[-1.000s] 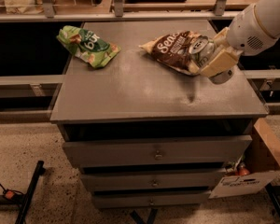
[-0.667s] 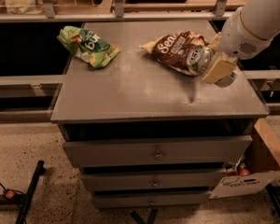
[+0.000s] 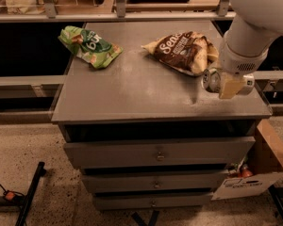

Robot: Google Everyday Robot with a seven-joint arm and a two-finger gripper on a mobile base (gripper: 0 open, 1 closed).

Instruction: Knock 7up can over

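Pincer (image 3: 225, 83) has come down and forward toward the right front corner of the surface (image 3: 132, 91), clear of the brown-and-cream snack bag (image 3: 181, 51) it was over a second ago. 7up can (image 3: 210, 80) is between its fingers, now tilted over with the silver top facing left. It's possibly not resting on the surface yet. Can't tell whether the pincer is clamped on it or not. Tip looks mostly done. Green snack bag (image 3: 89, 46) is well apart and hasn't moved.
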